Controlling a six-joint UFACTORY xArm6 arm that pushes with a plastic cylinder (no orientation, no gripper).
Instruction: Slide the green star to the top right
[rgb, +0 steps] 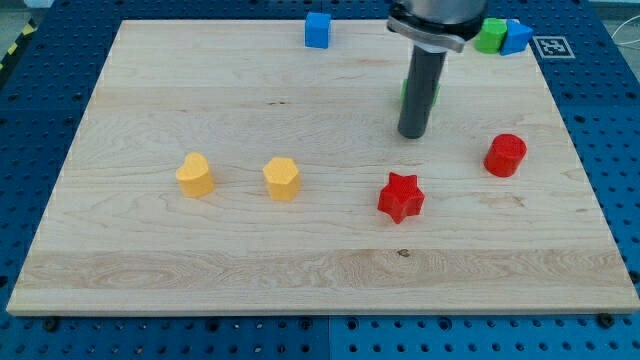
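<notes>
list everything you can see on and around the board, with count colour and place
wooden board: 1, light wood, fills most of the view
blue block: 1, blue, cube-like, top edge near the middle
green block: 1, green, top right corner, shape unclear
second blue block: 1, blue, top right corner, touching the green block's right side
hidden green block: 1, green, mostly behind the rod, shape cannot be told
red cylinder: 1, red, right side
red star: 1, red, right of centre
yellow blocks: 2, yellow, left of centre, apart
my tip: 1, dark rod, above the red star

Board (300, 260) pale wood grain. Star (401, 196), cylinder (505, 155) red; two yellow blocks (196, 175) (282, 179); blue cube (318, 30); rod dark.
</notes>
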